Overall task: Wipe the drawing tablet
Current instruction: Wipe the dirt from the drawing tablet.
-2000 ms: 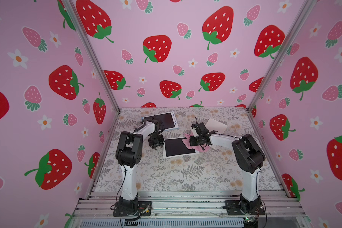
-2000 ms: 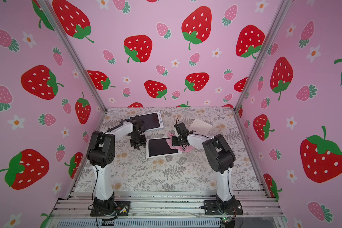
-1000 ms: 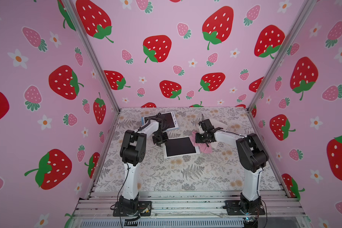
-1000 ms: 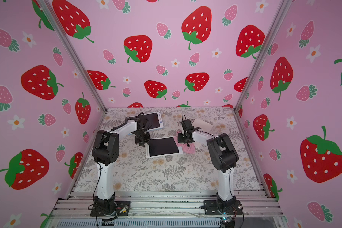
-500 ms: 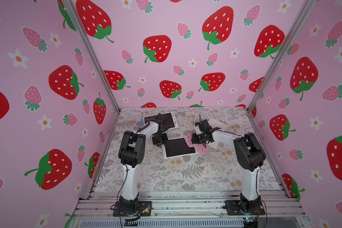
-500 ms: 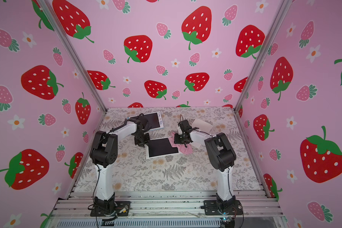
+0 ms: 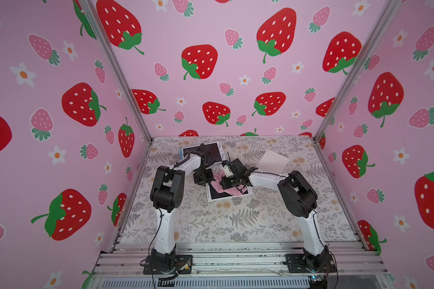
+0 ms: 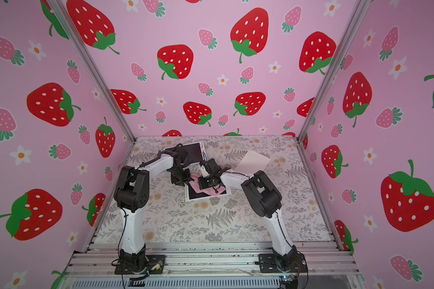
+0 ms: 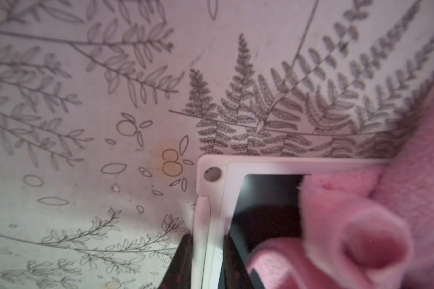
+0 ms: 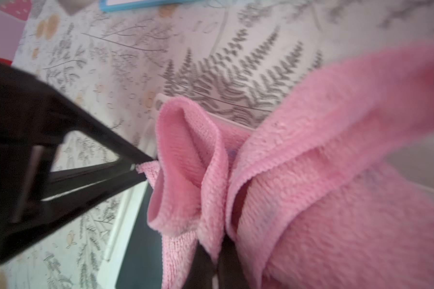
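The drawing tablet [image 7: 217, 196] [image 8: 197, 196], a white frame round a dark screen, lies flat mid-table. A crumpled pink cloth [image 7: 233, 190] [image 8: 212, 191] covers its far half. In the left wrist view my left gripper [image 9: 207, 265] is shut on the drawing tablet [image 9: 213, 190], one black finger on each side of its white frame edge, with the pink cloth [image 9: 361, 225] close beside it. My right gripper [image 10: 214, 270] is shut on a fold of the pink cloth [image 10: 311, 175] over the dark screen [image 10: 140, 237]. In both top views the left gripper [image 7: 206, 179] [image 8: 182, 180] and right gripper [image 7: 223, 185] [image 8: 201, 184] nearly meet over the tablet's left part.
A second tablet with a blue edge [image 7: 214, 151] [image 8: 194, 150] lies at the back, just behind the left arm. A pale pink sheet [image 7: 272, 160] [image 8: 253, 160] lies at the back right. Strawberry-print walls enclose the fern-print table on three sides.
The right gripper has dragged the pink cloth leftward from the tablet's right edge onto the screen. The left gripper's jaws have narrowed onto the tablet's frame.
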